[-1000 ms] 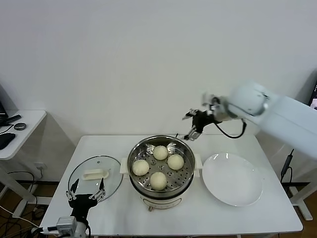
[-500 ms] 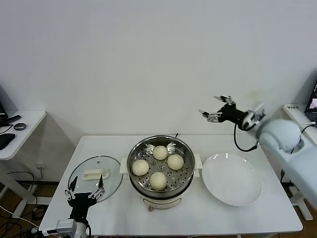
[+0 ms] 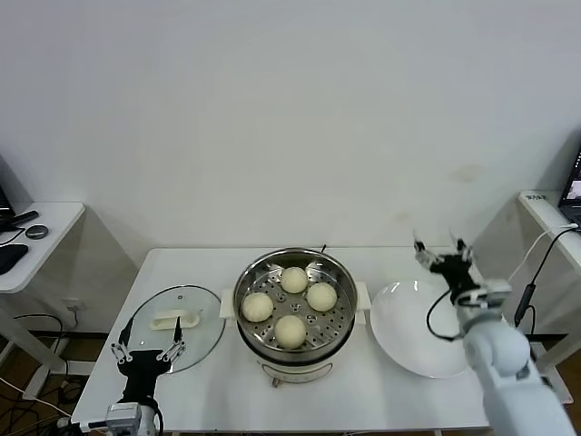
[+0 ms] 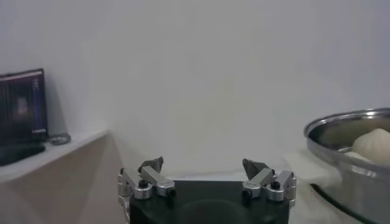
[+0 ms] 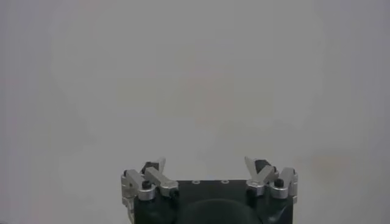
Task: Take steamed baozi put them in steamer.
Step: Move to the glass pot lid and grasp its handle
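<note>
All four steamed baozi [image 3: 290, 304] sit inside the steamer [image 3: 295, 313]; the white plate [image 3: 425, 329] below the right gripper [image 3: 441, 255] lies bare. Both jaws gape empty, left gripper [image 3: 145, 352] by the glass lid [image 3: 174, 318]. Job looks finished.

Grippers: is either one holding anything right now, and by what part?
Nothing is held. The left gripper and the right gripper are both open and empty; all four baozi sit in the steamer.

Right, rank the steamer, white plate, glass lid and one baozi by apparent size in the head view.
1. steamer, largest
2. white plate, a bit smaller; lying flat, it is a close call with the steamer
3. glass lid, slightly smaller than the plate
4. front baozi, clearly smallest
</note>
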You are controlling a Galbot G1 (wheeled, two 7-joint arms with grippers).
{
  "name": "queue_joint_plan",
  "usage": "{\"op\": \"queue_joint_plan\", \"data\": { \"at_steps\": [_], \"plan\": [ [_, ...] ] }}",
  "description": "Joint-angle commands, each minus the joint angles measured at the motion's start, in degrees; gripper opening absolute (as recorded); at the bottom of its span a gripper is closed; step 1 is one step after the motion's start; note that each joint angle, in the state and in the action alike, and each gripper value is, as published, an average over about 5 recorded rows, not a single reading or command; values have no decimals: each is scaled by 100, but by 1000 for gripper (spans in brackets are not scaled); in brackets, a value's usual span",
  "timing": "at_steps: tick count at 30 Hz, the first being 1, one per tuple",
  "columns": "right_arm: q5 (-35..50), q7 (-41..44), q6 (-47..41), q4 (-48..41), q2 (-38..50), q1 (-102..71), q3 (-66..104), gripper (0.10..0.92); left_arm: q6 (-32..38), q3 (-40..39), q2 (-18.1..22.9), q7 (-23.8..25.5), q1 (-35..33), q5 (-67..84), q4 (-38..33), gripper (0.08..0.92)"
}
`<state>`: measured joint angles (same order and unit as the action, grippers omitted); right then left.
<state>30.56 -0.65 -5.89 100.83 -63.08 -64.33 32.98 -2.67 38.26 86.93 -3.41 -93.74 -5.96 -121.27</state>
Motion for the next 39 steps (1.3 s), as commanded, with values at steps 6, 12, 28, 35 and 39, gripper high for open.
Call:
{"op": "queue_joint_plan", "data": {
  "at_steps": [6,12,28,35,39],
  "plan": [
    [-537,-226,429,560,-1146,-1690,1083,823,682,94,-725,-307,455,-4558,968,823],
    [-506,-123,444,600,-1023,-1767,1113,823,211,-337,-1694,-1747,738,-7262,2030,823],
    [-760,-52,406,479,-1201,-1692,910,823,-471,-872,-2034,-1078,1561,-7304,3179,823],
    [-815,-73,442,431,-1234,-1690,907,823,-560,-923,-1895,-1146,1872,-7288,3613,823],
    [-870,-72,483,392,-1281,-1701,900,823,-577,-954,-1841,-1114,2061,-7286,3827,823]
  ]
}}
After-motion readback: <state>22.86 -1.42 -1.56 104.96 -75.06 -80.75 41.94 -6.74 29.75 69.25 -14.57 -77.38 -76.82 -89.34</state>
